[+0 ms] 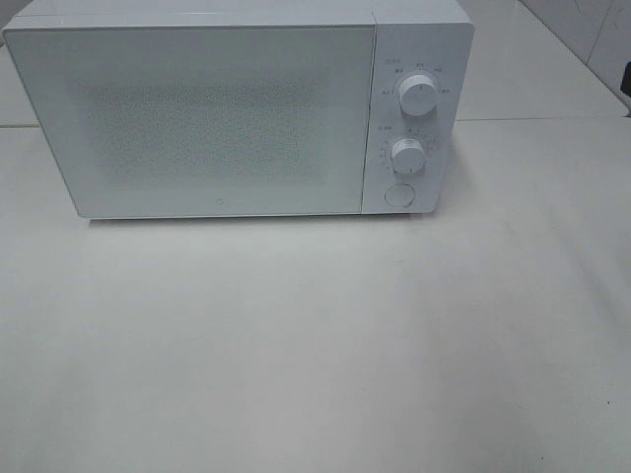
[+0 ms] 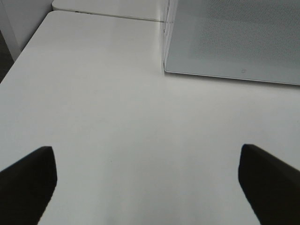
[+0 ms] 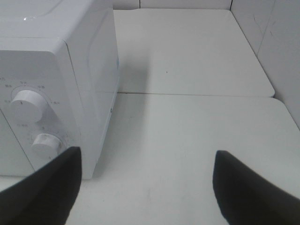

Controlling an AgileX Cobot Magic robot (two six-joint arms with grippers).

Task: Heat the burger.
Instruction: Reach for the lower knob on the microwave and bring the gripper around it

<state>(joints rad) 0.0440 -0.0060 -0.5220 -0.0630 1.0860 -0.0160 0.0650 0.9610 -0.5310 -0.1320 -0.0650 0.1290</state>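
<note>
The burger is not in view in any frame. A white microwave (image 1: pixel 227 108) stands at the back of the white table with its door shut; two round knobs (image 1: pixel 418 99) and a round button (image 1: pixel 398 194) are on its right panel. In the left wrist view my left gripper (image 2: pixel 147 187) is open and empty over bare table, with the microwave's door corner (image 2: pixel 234 42) ahead. In the right wrist view my right gripper (image 3: pixel 145 187) is open and empty beside the microwave's knob panel (image 3: pixel 33 122). Only the tip of my right gripper shows at the right edge of the exterior high view.
The white table (image 1: pixel 315 345) spreads in front of the microwave. A seam between table sections (image 3: pixel 197 95) runs behind the microwave's right side. A tiled wall (image 3: pixel 276 42) stands to the right.
</note>
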